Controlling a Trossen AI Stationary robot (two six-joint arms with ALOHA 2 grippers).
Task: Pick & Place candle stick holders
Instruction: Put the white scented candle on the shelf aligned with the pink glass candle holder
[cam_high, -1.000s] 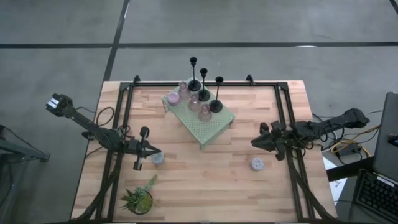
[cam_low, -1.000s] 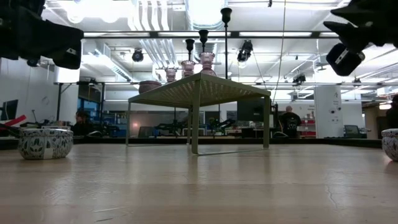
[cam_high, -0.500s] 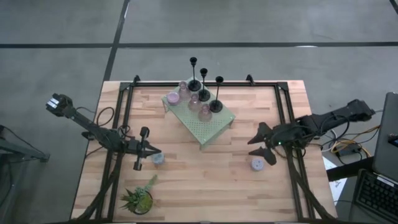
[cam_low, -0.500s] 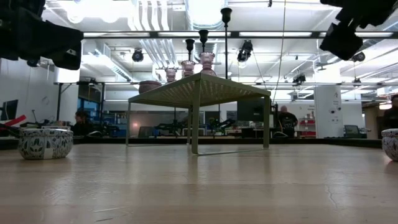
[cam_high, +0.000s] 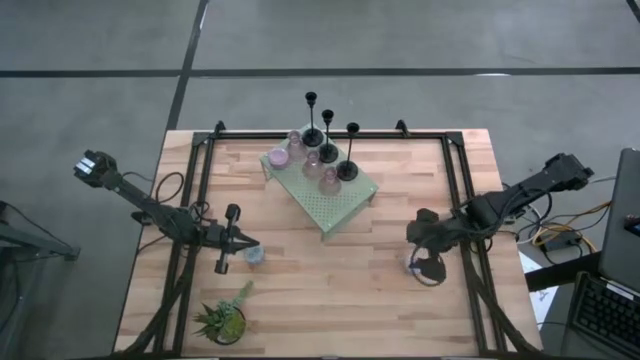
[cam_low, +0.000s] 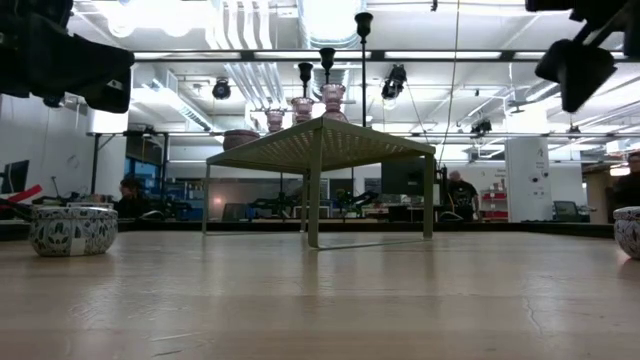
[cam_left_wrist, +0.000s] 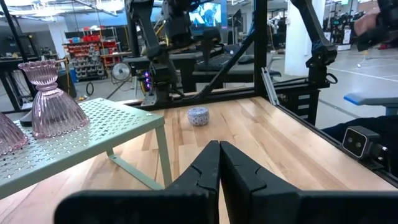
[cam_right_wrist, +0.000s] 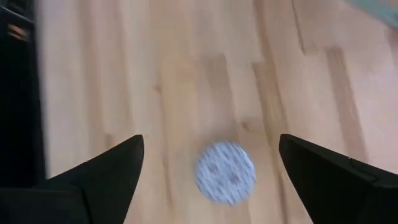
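Three black candle stick holders (cam_high: 328, 140) with thin tall stems and several pink cups (cam_high: 279, 157) stand on the green perforated stand (cam_high: 325, 192). One pale blue-grey cup (cam_high: 411, 265) stands on the table at the right. My right gripper (cam_high: 426, 264) hovers over it, tipped down and open; in the right wrist view the cup (cam_right_wrist: 224, 172) lies below and between the spread fingers (cam_right_wrist: 109, 169), untouched. A second pale cup (cam_high: 256, 255) stands by my left gripper (cam_high: 246, 244), which is shut (cam_left_wrist: 219, 167) and points level across the table.
A small spiky potted plant (cam_high: 224, 320) stands near the table's front left corner. A black frame (cam_high: 330, 133) runs round the table's back and sides. Bare wood lies between the stand and the near edge.
My right gripper has swung from pointing level at the stand to tipping steeply down, moving toward the near edge until it is over the pale cup on the right. Its fingers have opened wide. The cup has stayed where it was.
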